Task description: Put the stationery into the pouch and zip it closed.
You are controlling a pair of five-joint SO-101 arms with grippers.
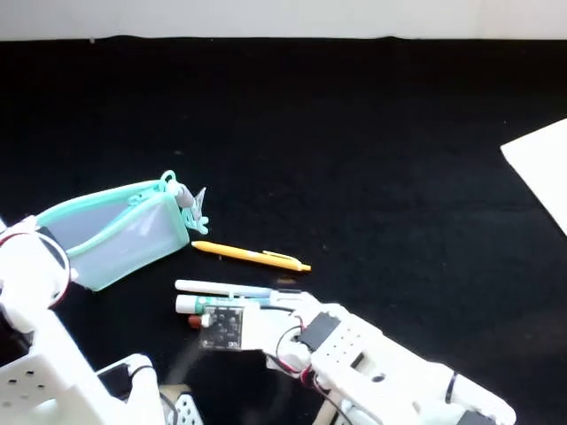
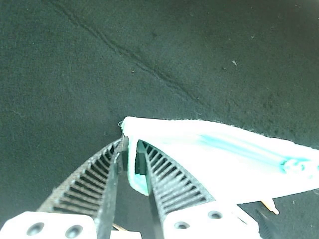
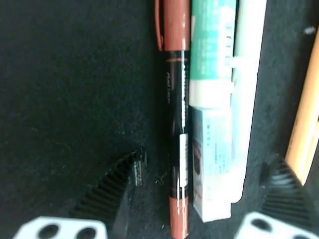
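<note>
Ribbed black fingers (image 3: 122, 186) of the right gripper (image 3: 206, 159) stand wide apart just above the stationery, holding nothing. Between them lie three pieces, side by side and touching along their lengths: a brown-red pen (image 3: 177, 99) nearest one finger, a green-and-white stick (image 3: 212, 50) in the middle with a pale blue end towards the wrist, and a white pen (image 3: 246, 74) beyond it. A yellow pen (image 1: 252, 256) lies outside that span, by the other finger, apart from the bundle. None of these is touched by a finger.

From the high view, the bundle sits on the black table (image 1: 354, 133) near the front edge, with the right arm lying low over it from the front right. The yellow pen rests just behind it, at a slight slant, one end pointing towards the pouch (image 1: 120, 232).

That pouch is mint green with a translucent side and lies to the left of the pens. Its zip pull (image 1: 190, 199) is at the end nearest the yellow pen. The left gripper (image 2: 130, 142) is clamped on the pouch's rim at the far-left end, with the fabric pinched between its two fingertips.

A white sheet (image 1: 542, 168) lies at the table's right edge, well apart from everything else.
</note>
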